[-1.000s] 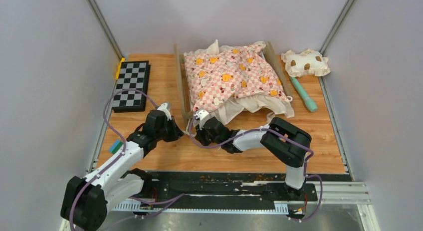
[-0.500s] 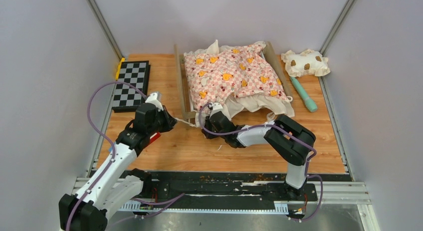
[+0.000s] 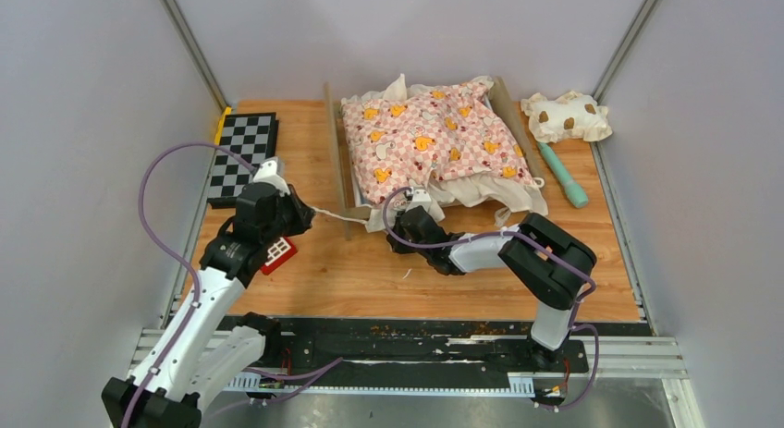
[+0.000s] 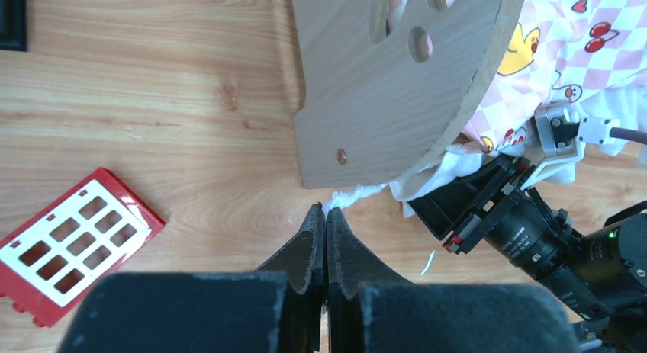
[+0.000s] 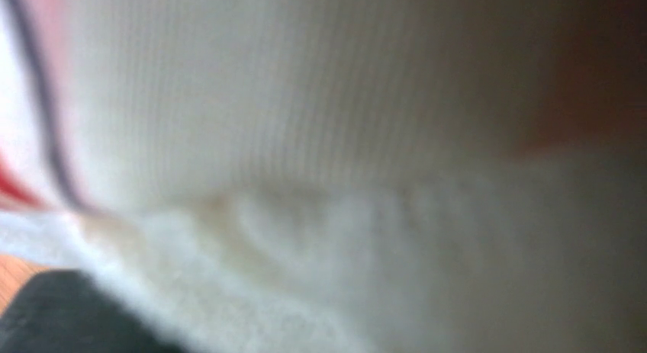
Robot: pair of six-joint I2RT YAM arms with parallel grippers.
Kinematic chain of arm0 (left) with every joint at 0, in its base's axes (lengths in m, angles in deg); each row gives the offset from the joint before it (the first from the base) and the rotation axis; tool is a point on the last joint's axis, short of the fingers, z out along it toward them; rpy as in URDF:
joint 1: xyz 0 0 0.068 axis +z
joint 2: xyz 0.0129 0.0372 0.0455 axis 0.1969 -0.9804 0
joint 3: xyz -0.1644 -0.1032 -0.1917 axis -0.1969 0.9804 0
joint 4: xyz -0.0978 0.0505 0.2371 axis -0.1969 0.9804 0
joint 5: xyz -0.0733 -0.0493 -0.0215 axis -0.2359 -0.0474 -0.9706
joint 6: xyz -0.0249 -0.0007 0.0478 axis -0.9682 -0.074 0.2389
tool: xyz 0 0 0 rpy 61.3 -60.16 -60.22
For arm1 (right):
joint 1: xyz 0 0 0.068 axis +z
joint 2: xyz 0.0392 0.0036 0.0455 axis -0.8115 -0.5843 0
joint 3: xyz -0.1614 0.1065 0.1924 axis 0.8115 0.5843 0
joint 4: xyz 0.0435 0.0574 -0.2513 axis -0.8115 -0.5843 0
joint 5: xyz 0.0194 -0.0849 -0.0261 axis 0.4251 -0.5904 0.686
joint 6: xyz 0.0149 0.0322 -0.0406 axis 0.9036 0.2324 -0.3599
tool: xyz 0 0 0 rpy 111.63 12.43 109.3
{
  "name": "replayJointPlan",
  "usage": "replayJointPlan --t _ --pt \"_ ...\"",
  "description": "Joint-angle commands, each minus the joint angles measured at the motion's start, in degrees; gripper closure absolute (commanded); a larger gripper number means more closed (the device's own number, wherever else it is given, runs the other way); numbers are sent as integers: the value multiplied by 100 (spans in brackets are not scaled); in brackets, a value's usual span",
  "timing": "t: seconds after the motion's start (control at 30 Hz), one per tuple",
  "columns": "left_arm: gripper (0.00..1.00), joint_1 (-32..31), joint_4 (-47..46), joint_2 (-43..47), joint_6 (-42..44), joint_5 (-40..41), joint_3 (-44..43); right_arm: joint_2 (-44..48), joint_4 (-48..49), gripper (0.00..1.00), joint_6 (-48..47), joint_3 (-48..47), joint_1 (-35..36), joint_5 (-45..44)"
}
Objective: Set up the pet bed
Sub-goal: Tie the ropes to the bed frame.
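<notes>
Pulling on so thin a cord is the chief hazard here. The left pincer (image 4: 323,213) is clenched on the end of a thin white cord, just off the corner of the pet bed's (image 3: 335,151) rounded headboard (image 4: 381,101), and the strand looks stretched taut. A harder tug could slip the cord free or tear it.

The pet bed stands on the worktop (image 3: 462,280) with its long side toward the arms. The pink cushion (image 3: 430,137) lies askew on it and its white ruffle spills over the side toward the arms. The frame looks light, so a sideways pull might drag or twist the bed instead of sliding the cushion into place.

The right pincer (image 3: 399,220) is clenched too, at the near side of the bed, with its tips buried in the white ruffle. Its wrist view shows only blurred cloth, so I cannot tell what it grips. If it does hold the ruffle, the two arms may be straining against each other, bunching the cushion.

A red windowed piece (image 3: 277,252) lies beside the bed under the left arm and could get swept away.
</notes>
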Motion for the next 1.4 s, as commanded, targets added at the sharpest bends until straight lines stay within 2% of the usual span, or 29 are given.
replayJointPlan --t 0.0,0.3,0.53,0.87,1.37 --pt "100 105 215 307 165 734 -552 -165 -1145 100 651 478 -268 -405" --pt "100 123 549 876 -55 1689 -511 4 -1006 100 536 538 -247 -468" --pt "100 123 526 877 -91 1757 -324 484 -1530 100 282 460 133 -1516" --pt "100 134 651 587 -85 2171 -579 561 -2615 100 1425 430 184 -2374" --pt "100 366 1053 647 -190 3561 -905 225 -2978 100 1796 190 408 -3061"
